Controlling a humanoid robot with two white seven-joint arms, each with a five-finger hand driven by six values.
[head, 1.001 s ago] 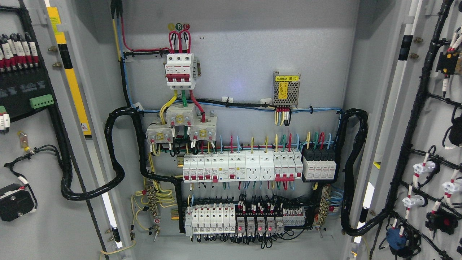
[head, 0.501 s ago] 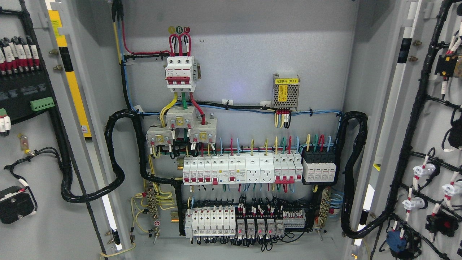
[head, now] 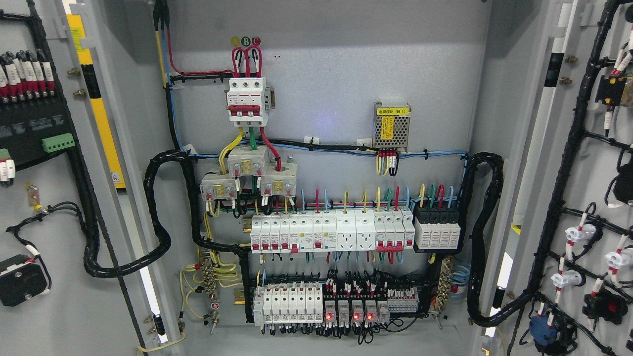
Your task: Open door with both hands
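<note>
Both doors of the electrical cabinet are swung wide open. The left door (head: 44, 198) fills the left edge of the view and the right door (head: 593, 198) fills the right edge, and we see the inside face of each, with black cable bundles and small parts fixed on them.

Between the doors is the back panel (head: 326, 74) of the cabinet. Near its top sits a white main breaker (head: 247, 98) with red, green and yellow wires. To its right is a small metal power supply (head: 391, 126) with a yellow label. Lower down runs a long row of white breakers (head: 331, 232), and near the bottom edge a row of relays (head: 353, 310) shows little red lights.

Very little has changed in the last second. The view slid a tiny bit, so the main breaker sits slightly lower in the picture than a second ago, and since half a second ago it has hardly moved at all. The doors stayed where they were.

No robot hand or arm shows anywhere, so I cannot tell if the hands are open or clenched.

I think the job is done: the doors look fully open, and nothing seems left to pull.
</note>
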